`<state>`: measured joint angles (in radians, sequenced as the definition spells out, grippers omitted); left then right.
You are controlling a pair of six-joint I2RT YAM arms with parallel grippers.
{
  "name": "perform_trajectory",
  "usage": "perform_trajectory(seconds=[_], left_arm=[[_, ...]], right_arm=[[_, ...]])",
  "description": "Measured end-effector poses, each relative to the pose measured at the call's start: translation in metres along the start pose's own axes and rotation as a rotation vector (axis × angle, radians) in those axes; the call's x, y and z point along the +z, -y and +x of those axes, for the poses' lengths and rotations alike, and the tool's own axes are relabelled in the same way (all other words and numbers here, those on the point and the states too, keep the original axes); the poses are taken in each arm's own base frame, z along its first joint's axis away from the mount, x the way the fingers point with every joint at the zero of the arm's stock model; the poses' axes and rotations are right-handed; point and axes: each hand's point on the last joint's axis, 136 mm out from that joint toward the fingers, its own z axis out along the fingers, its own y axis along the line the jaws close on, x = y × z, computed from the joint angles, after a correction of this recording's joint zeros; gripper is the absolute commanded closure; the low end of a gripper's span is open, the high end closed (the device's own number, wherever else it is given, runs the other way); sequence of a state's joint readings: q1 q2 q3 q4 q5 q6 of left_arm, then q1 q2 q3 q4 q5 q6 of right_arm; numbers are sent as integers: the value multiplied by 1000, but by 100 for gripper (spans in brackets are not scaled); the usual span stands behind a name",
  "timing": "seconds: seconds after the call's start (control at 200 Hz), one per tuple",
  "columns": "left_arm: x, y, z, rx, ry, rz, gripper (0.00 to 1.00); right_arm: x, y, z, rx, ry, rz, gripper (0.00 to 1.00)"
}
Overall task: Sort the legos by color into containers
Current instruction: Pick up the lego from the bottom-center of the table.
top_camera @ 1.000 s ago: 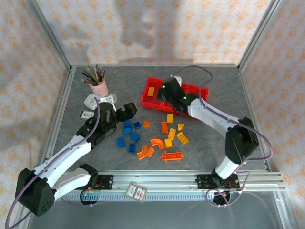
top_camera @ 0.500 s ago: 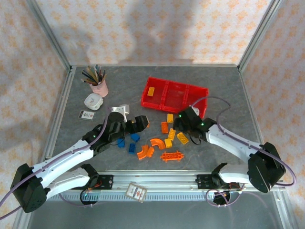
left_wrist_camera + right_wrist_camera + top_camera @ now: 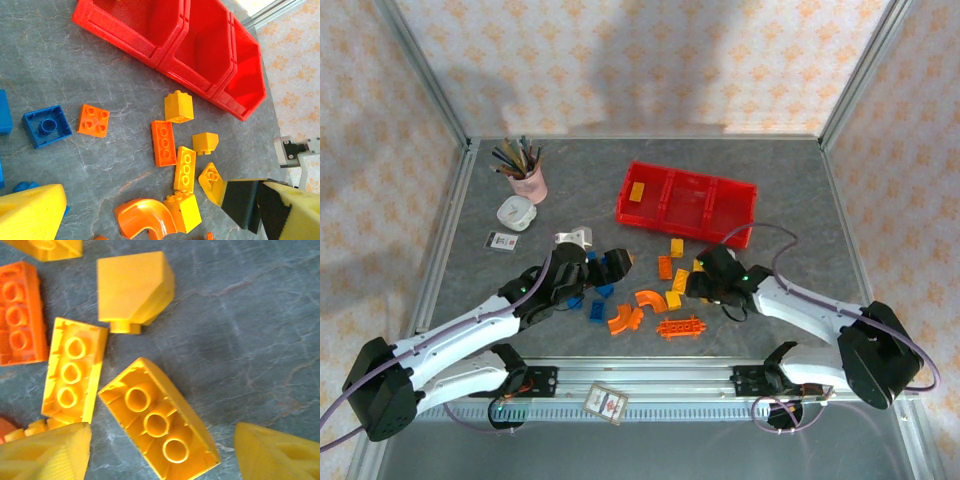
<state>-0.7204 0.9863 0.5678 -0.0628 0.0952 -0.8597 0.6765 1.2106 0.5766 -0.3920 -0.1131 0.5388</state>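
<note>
Lowering the right gripper [image 3: 162, 460] straight down looks best: its 2 fingers stand spread either side of the yellow brick [image 3: 160, 425], which lies upturned and skewed on the table [image 3: 260, 340], on the near side of the red tray [image 3: 670, 226]. Turn the wrist so the pads meet its long flat sides. The left gripper [image 3: 160, 215] gapes too. The brick is glossy hard plastic with 3 round tubes; the tabletop is mottled grey.

Far left, pink cup [image 3: 530, 185] of pencils [image 3: 512, 156]. Just nearer, white box [image 3: 516, 213], then a small tag [image 3: 501, 240] flat on grey table [image 3: 770, 160]. Near edge, on the rail [image 3: 670, 374], a card [image 3: 605, 403].
</note>
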Motion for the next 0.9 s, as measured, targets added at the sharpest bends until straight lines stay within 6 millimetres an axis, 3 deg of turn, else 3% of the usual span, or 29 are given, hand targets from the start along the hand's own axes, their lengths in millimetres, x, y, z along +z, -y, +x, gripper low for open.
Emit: perform_trajectory(seconds=[0.215, 0.501, 0.901], left_arm=[[2, -3, 0, 11, 1, -13, 1], [12, -4, 2, 45, -19, -41, 1], [12, 4, -4, 52, -10, -30, 1]], right_arm=[[8, -13, 16, -70, -38, -12, 32], [19, 9, 14, -45, -21, 131, 41], [20, 17, 11, -78, -28, 198, 64]])
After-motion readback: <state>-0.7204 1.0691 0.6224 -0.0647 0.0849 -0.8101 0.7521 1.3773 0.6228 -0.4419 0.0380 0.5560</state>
